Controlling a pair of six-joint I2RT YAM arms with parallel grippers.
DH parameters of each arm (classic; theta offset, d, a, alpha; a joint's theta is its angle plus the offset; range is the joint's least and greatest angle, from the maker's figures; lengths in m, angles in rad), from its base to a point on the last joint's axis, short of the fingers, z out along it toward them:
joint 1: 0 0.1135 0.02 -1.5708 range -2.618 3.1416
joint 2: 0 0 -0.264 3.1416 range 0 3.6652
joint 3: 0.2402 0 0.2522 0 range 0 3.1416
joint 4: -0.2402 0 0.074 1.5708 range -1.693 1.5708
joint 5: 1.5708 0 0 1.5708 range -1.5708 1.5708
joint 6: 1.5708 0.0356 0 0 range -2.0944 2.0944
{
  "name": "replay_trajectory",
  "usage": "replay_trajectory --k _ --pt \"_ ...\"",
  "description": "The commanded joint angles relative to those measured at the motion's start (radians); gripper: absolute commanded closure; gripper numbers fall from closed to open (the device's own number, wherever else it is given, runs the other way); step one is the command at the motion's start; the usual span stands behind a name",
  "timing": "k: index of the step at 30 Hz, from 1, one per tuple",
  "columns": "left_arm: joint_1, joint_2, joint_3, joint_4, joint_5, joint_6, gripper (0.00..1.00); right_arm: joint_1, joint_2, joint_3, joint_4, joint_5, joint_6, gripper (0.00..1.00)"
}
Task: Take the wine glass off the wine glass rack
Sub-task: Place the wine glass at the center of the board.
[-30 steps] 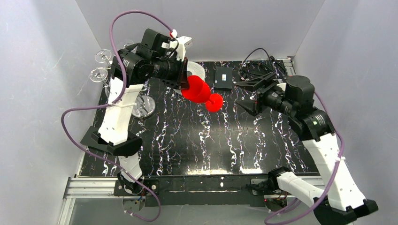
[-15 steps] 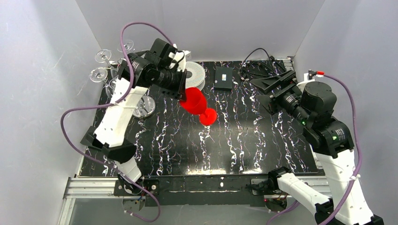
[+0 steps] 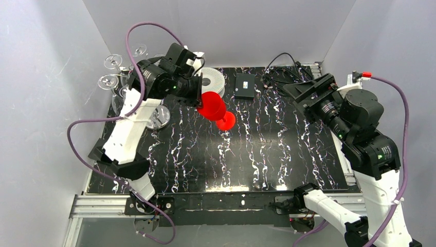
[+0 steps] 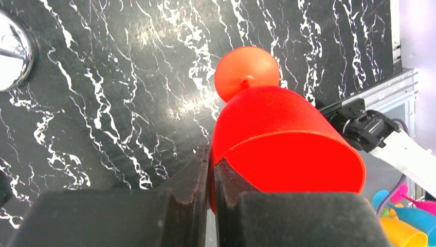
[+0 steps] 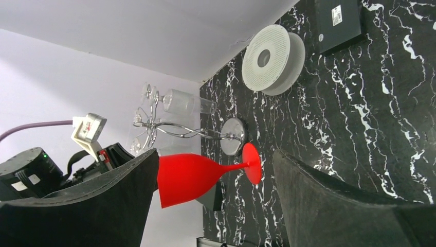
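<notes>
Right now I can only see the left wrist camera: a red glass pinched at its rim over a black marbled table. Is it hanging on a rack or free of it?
Observer: Free of it. In the top view the left gripper holds the red wine glass out to the right of the wine glass rack, with no wire touching it.
Operator: Is anything hanging on that rack?
Observer: Yes, clear glasses hang from its arms by the left wall.
Operator: And the other arm?
Observer: The right gripper is open near the right side of the table, well apart from the glass.
</notes>
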Motion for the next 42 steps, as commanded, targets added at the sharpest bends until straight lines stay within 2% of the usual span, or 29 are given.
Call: replay_trajectory --k 1,17,27,34,42 --pt "-0.028 0.070 0.085 -0.094 -0.100 -0.030 1.00 -0.001 0.032 0.058 0.009 0.028 -0.062 0.11" --pt "-0.086 0.257 0.142 0.002 -0.207 -0.067 1.00 -0.001 -0.004 0.019 0.075 0.082 -0.145 0.09" --pt "-0.113 0.386 0.158 0.058 -0.252 -0.070 1.00 -0.002 0.013 0.046 0.042 0.091 -0.219 0.08" --pt "-0.141 0.463 0.139 0.177 -0.336 -0.042 1.00 -0.002 0.012 0.047 0.043 0.051 -0.272 0.08" --pt "-0.146 0.551 0.136 0.248 -0.375 -0.078 1.00 -0.002 0.012 0.054 0.020 0.045 -0.292 0.07"
